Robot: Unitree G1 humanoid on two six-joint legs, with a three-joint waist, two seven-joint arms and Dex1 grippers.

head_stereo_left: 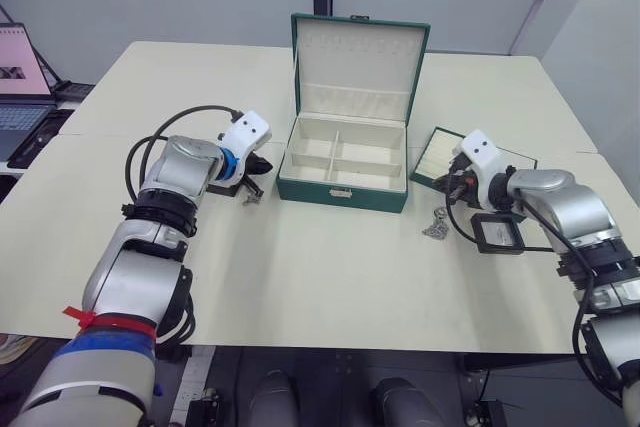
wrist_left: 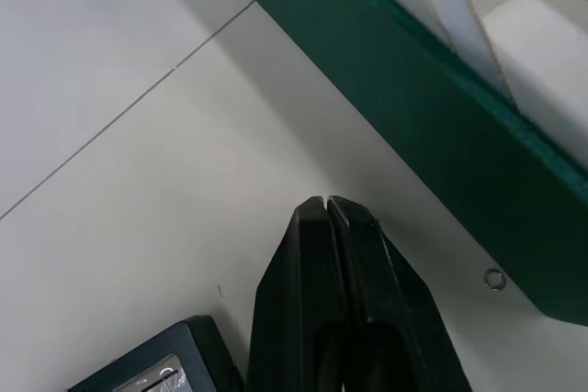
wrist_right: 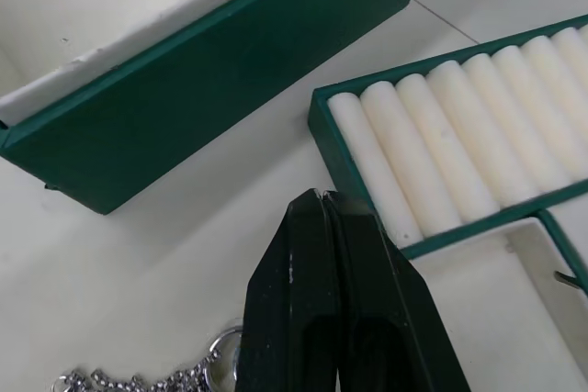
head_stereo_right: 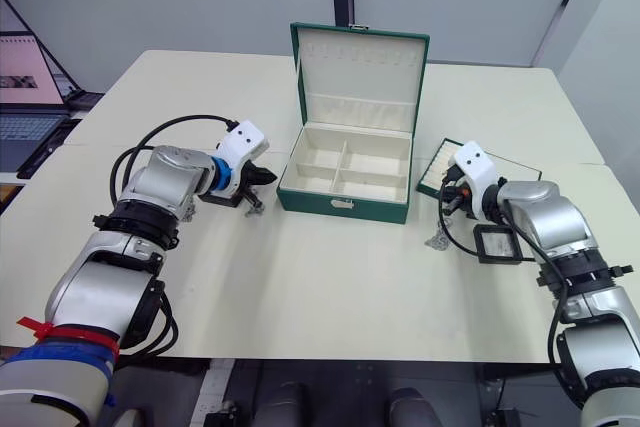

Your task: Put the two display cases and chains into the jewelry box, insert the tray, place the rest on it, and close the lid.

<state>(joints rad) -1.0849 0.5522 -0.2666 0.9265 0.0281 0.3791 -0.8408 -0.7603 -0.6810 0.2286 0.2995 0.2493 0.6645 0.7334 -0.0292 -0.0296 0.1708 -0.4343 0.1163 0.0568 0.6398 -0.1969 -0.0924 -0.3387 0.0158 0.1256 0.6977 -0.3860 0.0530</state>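
Pale table (head_stereo_left: 330, 257), office wall behind. Jewelry box (head_stereo_left: 343, 179) stands centred with lid (head_stereo_left: 358, 65) propped open, compartments bare, ready for loading. Left gripper (wrist_left: 326, 213), fingers pressed together on nothing, hangs beside one display case (head_stereo_right: 222, 193) and a chain (head_stereo_left: 251, 198), just left of the box. Right gripper (wrist_right: 322, 204), likewise clenched empty, sits between tray (head_stereo_left: 442, 161), second chain (head_stereo_left: 436, 226) and other display case (head_stereo_left: 498, 234). Nothing is loaded yet.
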